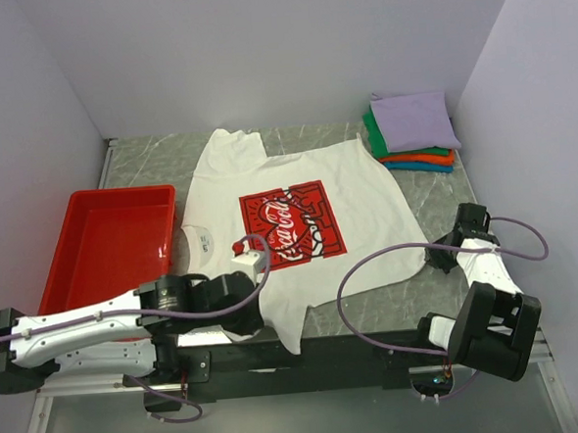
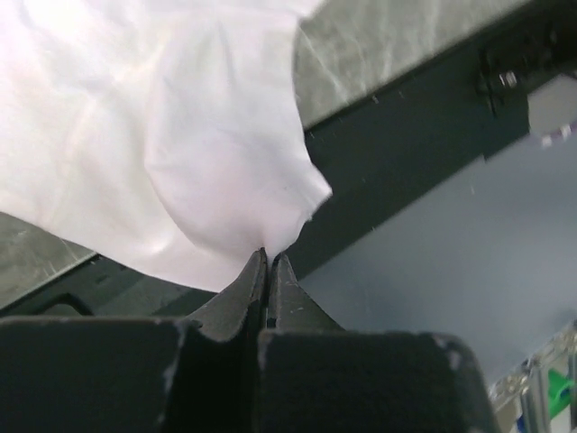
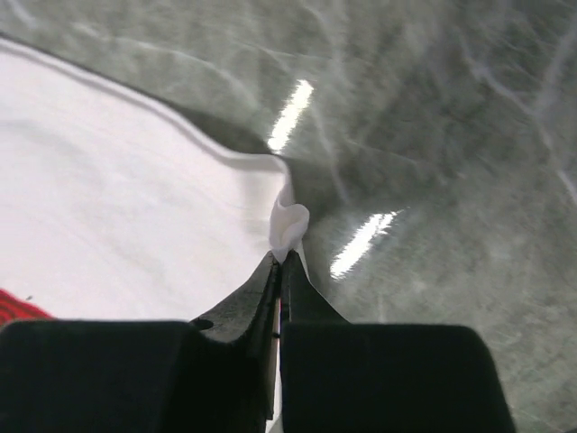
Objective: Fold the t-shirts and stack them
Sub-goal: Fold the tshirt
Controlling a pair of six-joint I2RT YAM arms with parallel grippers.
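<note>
A large white t-shirt (image 1: 297,191) with a red Coca-Cola chest print lies spread across the marble table (image 1: 148,161). Its near part hangs over the table's front edge. My left gripper (image 1: 258,315) is shut on a fold of that white cloth (image 2: 180,135) at the front edge; its tips (image 2: 268,257) pinch the fabric. At the shirt's right corner my right gripper (image 1: 435,257) is also shut, with a small tuft of white cloth (image 3: 290,221) squeezed between its tips (image 3: 282,257). Folded t-shirts are stacked at the back right: lavender (image 1: 413,119) on top, then green (image 1: 372,133), orange (image 1: 418,156) and teal.
A red plastic tray (image 1: 81,273) stands at the left, next to the shirt's collar side. The black front rail of the table (image 2: 406,135) runs just below the left gripper. Walls close in the table at the back and on both sides.
</note>
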